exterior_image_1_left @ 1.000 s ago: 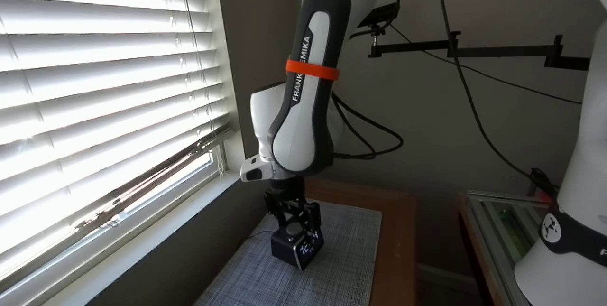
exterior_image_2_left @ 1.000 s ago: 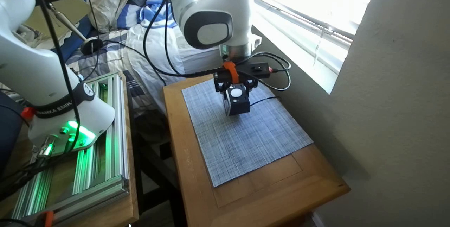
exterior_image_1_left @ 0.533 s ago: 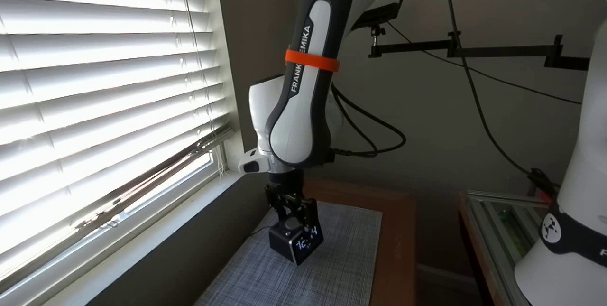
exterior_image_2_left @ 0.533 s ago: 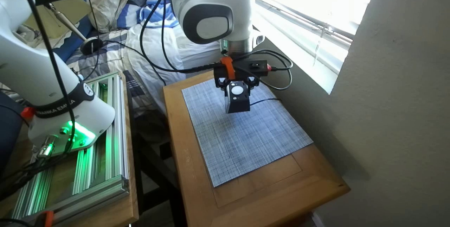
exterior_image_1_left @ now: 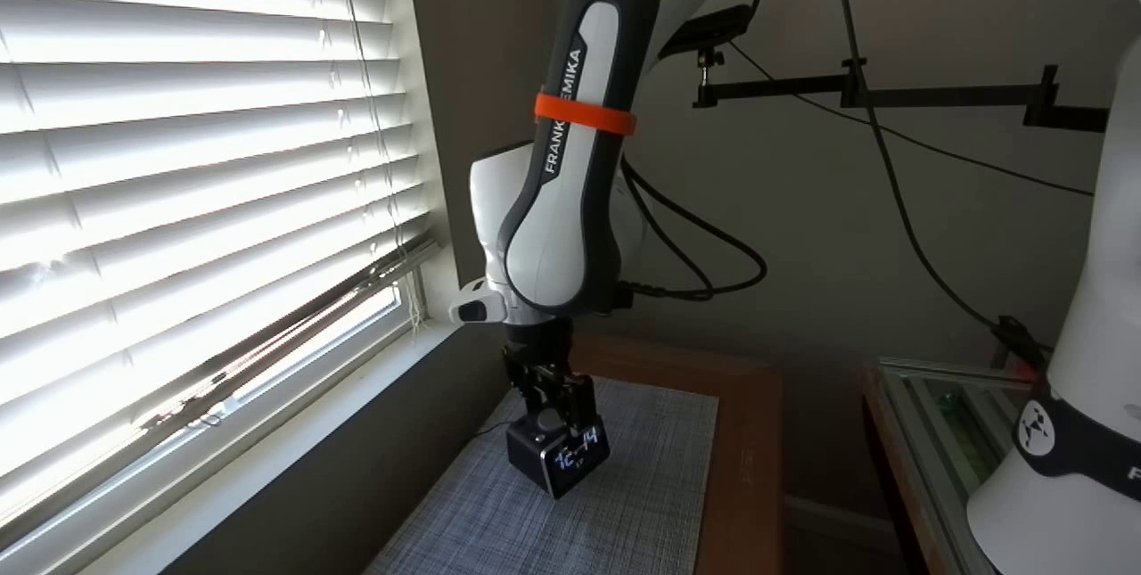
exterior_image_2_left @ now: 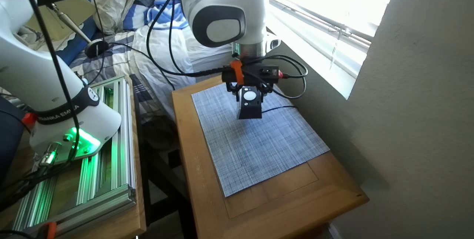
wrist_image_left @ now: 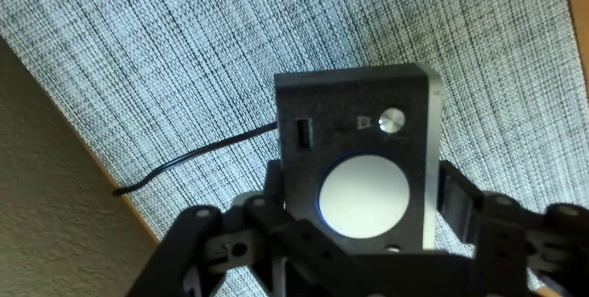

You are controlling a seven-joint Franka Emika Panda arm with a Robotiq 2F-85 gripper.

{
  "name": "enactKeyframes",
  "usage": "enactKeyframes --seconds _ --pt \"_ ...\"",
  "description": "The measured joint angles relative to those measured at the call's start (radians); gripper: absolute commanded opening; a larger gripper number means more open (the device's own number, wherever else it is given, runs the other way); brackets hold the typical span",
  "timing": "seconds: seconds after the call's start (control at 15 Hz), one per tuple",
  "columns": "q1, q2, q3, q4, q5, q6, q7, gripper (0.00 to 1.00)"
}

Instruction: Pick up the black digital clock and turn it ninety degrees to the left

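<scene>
Our claw (wrist_image_left: 361,184) is clamped on the black digital clock (wrist_image_left: 352,140) front to back (sparing the round button (wrist_image_left: 364,198) on top, presumably for a level twist), nearer the edge of the worktop (exterior_image_2_left: 296,215) by the bed (exterior_image_2_left: 159,46); whether lifted, we cannot tell. Its cable (wrist_image_left: 198,151) could hinder turning.

tool (exterior_image_2_left: 250,93) clamped on black clock (exterior_image_2_left: 250,112) | cord (exterior_image_2_left: 279,108) trailing from it | woven mat (exterior_image_2_left: 266,142) beneath | wooden table (exterior_image_2_left: 296,209)
</scene>
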State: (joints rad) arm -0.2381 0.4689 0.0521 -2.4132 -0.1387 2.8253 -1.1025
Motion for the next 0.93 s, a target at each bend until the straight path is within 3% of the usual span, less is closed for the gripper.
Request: enactKeyframes --seconds 0.93 --pt "0.006 0.0 -0.022 0.008 0.07 0.002 0.526 0.55"
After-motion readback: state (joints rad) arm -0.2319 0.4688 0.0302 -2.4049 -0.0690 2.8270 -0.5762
